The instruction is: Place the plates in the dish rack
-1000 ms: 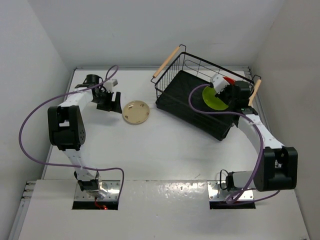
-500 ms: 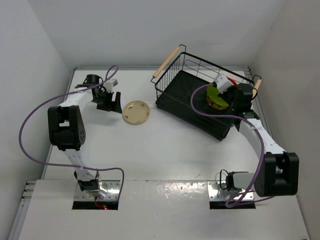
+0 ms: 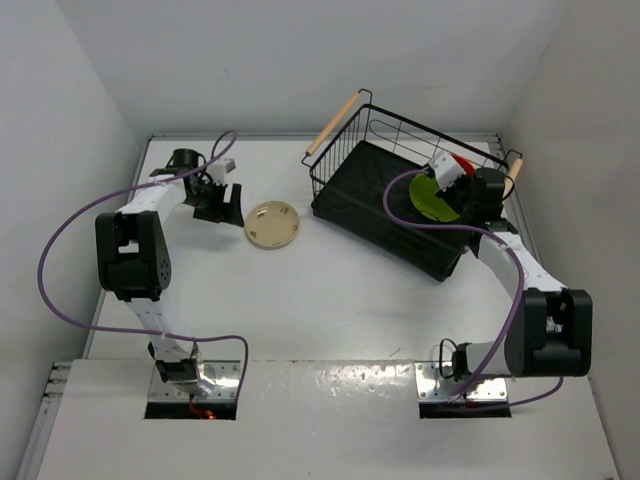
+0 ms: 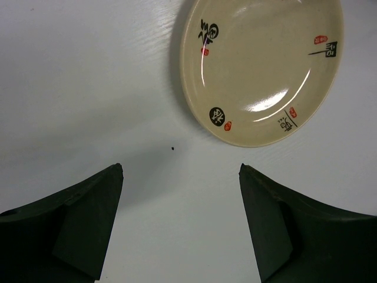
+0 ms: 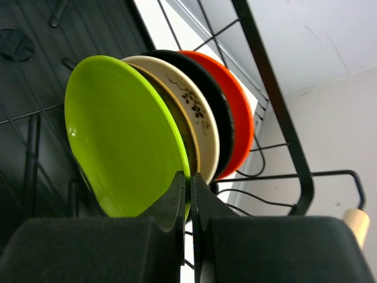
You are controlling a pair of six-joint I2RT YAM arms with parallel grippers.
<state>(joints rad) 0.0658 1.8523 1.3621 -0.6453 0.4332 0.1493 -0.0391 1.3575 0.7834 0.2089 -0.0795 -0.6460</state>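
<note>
Left fingers (image 3: 228, 206): we are finding these spread wide and gripping nothing, hanging over the far left of the bench (image 3: 330, 290).
Beige plate (image 4: 262, 68): we are logging this lying flat on the bench just ahead of the left fingers and apart from them. Its face is showing black characters and small red marks.
Dish rack (image 3: 352, 195): we are seeing it sitting at an angle on the far right of the bench. One wooden handle (image 3: 332, 124) is lying along its left end and a second handle (image 3: 514, 180) along its right.
Lime green plate (image 5: 121, 135): we are noting it standing on edge at the rack's right end, at the front of a close row of upright plates.
Row behind it: we are counting a brown plate (image 5: 187, 138) showing only as a sliver, then a cream plate (image 5: 197, 109) with dark markings, a black plate (image 5: 219, 118) and an orange-red plate (image 5: 238, 118).
Right fingers (image 3: 450, 190): we are seeing these drawn almost together, pinching the lower rim of the lime green plate inside the rack.
</note>
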